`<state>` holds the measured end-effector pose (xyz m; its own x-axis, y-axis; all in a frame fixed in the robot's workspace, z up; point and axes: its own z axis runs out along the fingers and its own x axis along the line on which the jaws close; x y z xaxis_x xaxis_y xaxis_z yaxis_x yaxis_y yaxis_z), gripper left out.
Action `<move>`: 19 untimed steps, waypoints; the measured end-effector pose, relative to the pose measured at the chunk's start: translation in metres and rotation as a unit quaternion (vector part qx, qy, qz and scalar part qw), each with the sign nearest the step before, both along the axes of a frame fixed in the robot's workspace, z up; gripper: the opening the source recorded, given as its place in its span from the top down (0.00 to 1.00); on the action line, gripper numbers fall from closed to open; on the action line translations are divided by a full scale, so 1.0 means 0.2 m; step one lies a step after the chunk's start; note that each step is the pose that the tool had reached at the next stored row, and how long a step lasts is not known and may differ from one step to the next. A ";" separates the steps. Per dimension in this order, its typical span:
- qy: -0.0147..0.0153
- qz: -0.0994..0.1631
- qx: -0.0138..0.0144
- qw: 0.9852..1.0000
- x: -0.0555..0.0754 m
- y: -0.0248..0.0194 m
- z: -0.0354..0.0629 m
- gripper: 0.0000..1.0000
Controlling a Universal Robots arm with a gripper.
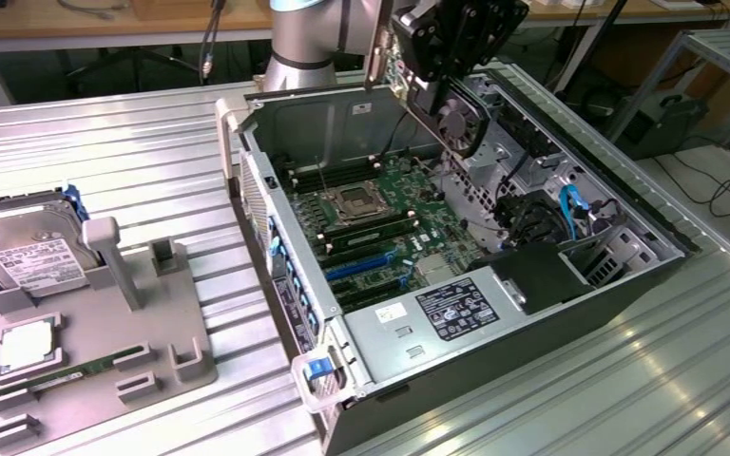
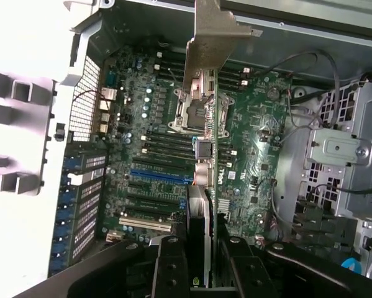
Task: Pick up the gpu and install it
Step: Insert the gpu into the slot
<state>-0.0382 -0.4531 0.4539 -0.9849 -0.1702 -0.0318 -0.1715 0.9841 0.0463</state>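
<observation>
Between the fingers [image 2: 170, 268] of the gripper [image 2: 204, 251] — the gpu [image 2: 201, 205], clamped on both faces and seen edge-on from the wrist. Grips the card near its middle; silver bracket [image 2: 212, 43] at one end, away from the fingers. Hangs in the air over the open case [image 1: 339, 119], touching nothing inside. Shows its fan [image 1: 458, 119] to the exterior view, just under the black gripper body. Below the gripper — the motherboard [image 2: 254, 124], well apart from the card. On it, under the card's line, the socket [image 2: 195, 115]; a little to one side of that line, the blue slot [image 2: 161, 176]. Farther out, past the case wall and well away from the gripper: a grey tray [image 1: 149, 342], with a hard drive [image 1: 29, 252] propped up in it and a memory stick [image 1: 73, 372] lying near its edge.
</observation>
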 end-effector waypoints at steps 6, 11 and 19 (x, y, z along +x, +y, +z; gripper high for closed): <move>0.000 0.023 0.000 1.000 0.00 0.000 0.000 0.73; 0.000 0.045 0.000 0.999 0.00 0.000 0.000 0.73; 0.000 0.076 0.000 0.997 0.00 0.000 0.000 0.73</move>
<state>-0.0382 -0.4531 0.4539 -0.9478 -0.3172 -0.0318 -0.3184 0.9468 0.0463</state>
